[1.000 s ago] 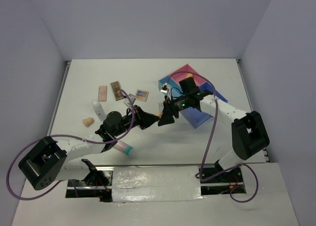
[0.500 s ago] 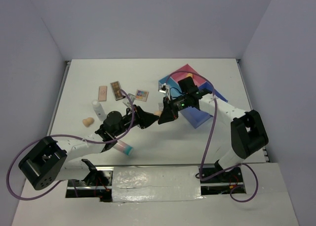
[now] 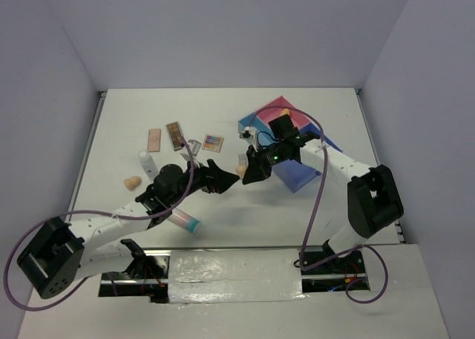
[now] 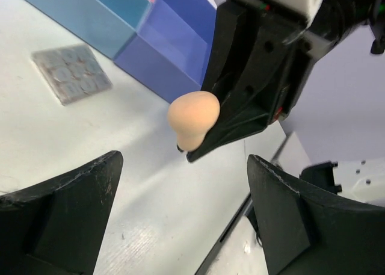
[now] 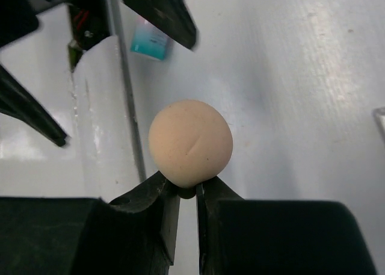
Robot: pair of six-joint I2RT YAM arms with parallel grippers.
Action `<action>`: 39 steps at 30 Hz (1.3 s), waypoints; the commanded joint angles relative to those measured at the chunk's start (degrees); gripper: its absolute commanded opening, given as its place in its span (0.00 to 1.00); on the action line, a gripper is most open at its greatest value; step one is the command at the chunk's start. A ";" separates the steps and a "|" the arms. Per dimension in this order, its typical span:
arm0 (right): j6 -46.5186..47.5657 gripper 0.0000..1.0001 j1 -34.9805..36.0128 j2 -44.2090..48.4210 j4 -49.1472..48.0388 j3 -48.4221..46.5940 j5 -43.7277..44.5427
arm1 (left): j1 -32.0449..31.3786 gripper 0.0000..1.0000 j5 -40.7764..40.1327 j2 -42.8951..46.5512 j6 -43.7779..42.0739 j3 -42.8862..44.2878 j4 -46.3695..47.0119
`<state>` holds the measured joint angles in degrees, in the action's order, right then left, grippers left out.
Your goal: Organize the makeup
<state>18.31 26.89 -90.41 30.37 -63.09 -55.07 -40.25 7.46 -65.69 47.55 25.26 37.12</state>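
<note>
A: Where is the sponge point(image 5: 190, 142)?
B: In the air over the table point(image 3: 223, 116), pinched at its narrow end by your right gripper point(image 5: 187, 194). Your left gripper point(image 4: 183, 194) gapes wide and empty, just beside it.
A: Handling?
B: Likely light and squashy. Grip its narrow end gently.

Tan sponge point(image 4: 192, 118) nipped by the right gripper point(image 4: 194, 147), with the left gripper point(image 4: 183, 160) gaping wide either side.
It's held over the white table point(image 4: 138, 191); a grey palette point(image 4: 71, 74) lies flat beside the blue tray point(image 4: 174, 52).
</note>
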 commanded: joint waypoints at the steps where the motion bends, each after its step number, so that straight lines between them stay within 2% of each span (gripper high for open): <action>1: 4.01 0.09 -1.75 1.90 2.67 -3.97 7.41 | 0.87 0.97 -6.39 5.74 -5.00 4.27 -8.36; 5: 3.58 0.03 -5.79 2.61 1.45 -7.21 19.17 | 1.58 0.97 -13.15 10.49 -7.03 7.17 -20.40; 10: 2.70 0.04 -12.04 1.29 -2.50 -11.26 29.65 | 2.37 0.95 -20.90 15.59 -6.42 9.81 -36.82; 14: 2.44 0.07 -14.67 -1.43 -5.67 -14.51 39.13 | 3.59 0.94 -25.90 21.99 -3.09 8.59 -44.14; 20: 1.47 0.11 -17.84 -9.77 -6.55 -21.80 43.38 | 5.97 0.95 -29.79 28.50 2.98 6.65 -53.37; 24: 1.73 0.21 -18.46 -15.74 -5.76 -25.94 44.69 | 7.64 0.91 -31.19 29.39 6.06 6.30 -57.86; 27: 2.08 0.28 -18.55 -19.00 -4.80 -28.49 44.87 | 9.31 0.84 -31.29 29.30 7.91 6.38 -60.50; 30: 2.17 0.37 -18.72 -21.56 -4.01 -30.86 44.26 | 11.68 0.70 -30.06 28.95 8.17 6.47 -61.29; 31: 2.00 0.40 -18.72 -22.08 -3.22 -32.00 43.74 | 13.25 0.62 -29.01 28.78 8.35 6.47 -61.64; 33: 2.00 0.50 -18.81 -23.23 -1.90 -33.58 42.86 | 15.63 0.51 -27.34 27.82 8.17 6.56 -62.52; 36: 2.00 0.64 -19.07 -23.23 -1.37 -33.94 42.06 | 18.00 0.39 -25.49 27.02 8.26 6.65 -63.49; 37: 2.17 0.70 -19.07 -22.45 -1.45 -33.68 41.63 | 18.54 0.37 -25.22 26.76 8.43 6.65 -63.75; 39: 2.44 0.76 -19.16 -21.13 -1.80 -32.63 41.10 | 19.77 0.32 -24.61 25.97 9.05 6.56 -64.63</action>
<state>20.53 8.19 -114.30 28.29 -94.17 -12.36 -22.02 -19.20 -39.00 55.81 31.68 -26.17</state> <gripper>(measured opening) 0.737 0.332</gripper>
